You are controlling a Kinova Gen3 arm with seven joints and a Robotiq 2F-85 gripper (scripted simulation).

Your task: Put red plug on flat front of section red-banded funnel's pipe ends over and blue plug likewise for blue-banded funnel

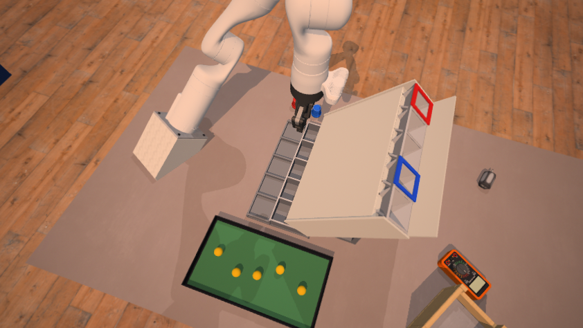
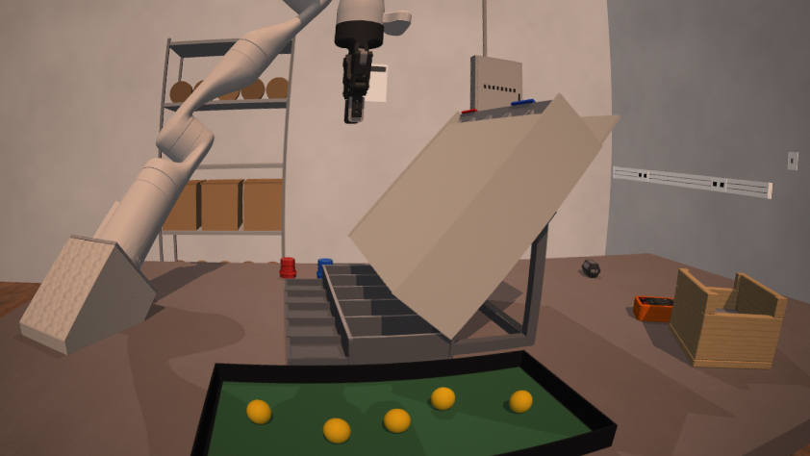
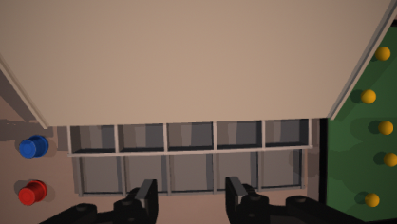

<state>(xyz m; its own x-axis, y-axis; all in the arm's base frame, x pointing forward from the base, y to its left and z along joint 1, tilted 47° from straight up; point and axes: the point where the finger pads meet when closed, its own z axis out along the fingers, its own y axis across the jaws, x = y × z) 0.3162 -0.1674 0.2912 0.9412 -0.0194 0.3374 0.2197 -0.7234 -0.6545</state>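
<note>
My gripper (image 1: 298, 125) (image 2: 353, 119) (image 3: 191, 194) is partly open and empty, high above the sectioned rack (image 1: 278, 198) (image 2: 399, 346) (image 3: 190, 152). The red plug (image 2: 288, 267) (image 3: 32, 193) and the blue plug (image 1: 316, 111) (image 2: 324, 266) (image 3: 33, 146) stand on the table beyond the rack's far end. The red-banded funnel (image 1: 431, 115) and blue-banded funnel (image 1: 417, 188) are at the top of the sloping cover (image 1: 342, 162) (image 2: 447, 198) (image 3: 190, 62), which hides the pipes. Several orange marbles (image 1: 257, 275) (image 2: 396, 420) (image 3: 386, 127) lie in the green tray (image 1: 320, 299) (image 2: 363, 372) (image 3: 342, 180).
The cover rises from the rack's deep sections, with a back panel extending beyond the funnels. An orange multimeter (image 1: 463, 273) (image 2: 653, 309), a wooden box (image 2: 736, 342) and a small dark object (image 1: 487, 179) (image 2: 590, 268) are on the right. The arm's base (image 1: 169, 150) (image 2: 85, 294) is on the left.
</note>
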